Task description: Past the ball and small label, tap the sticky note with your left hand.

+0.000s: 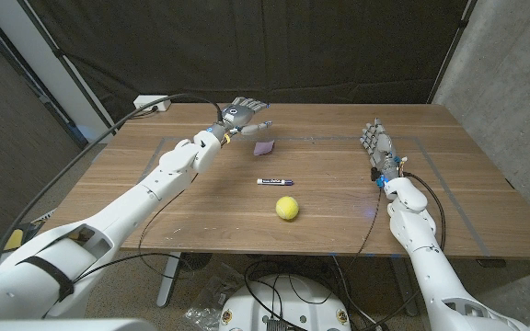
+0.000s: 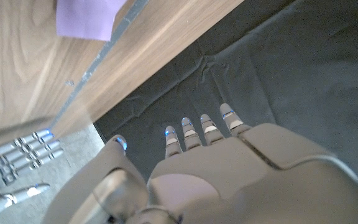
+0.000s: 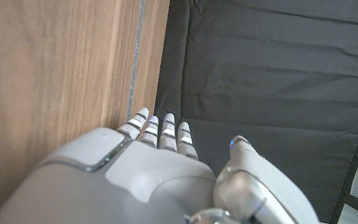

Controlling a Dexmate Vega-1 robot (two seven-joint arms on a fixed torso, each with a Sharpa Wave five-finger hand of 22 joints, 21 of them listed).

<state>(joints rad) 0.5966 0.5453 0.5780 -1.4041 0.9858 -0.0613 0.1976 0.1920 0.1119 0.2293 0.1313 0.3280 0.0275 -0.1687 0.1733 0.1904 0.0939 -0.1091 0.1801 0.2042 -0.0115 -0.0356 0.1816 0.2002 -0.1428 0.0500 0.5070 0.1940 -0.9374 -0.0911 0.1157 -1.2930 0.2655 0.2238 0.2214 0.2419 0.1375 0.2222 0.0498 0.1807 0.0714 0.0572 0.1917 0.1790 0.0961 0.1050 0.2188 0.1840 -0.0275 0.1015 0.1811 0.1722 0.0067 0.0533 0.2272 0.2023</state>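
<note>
Reach: left robot hand, fingers spread and empty, is past the ball and label.
Left: not touching the sticky note, just beside it.
Right robot hand: open, idle above the worktop.

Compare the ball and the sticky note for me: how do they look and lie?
The ball is yellow and round, near the table's front; the sticky note is purple, flat and square-cornered, farther back. The left hand is raised just beyond the sticky note, well away from the ball. Both lie untouched on the table.
</note>
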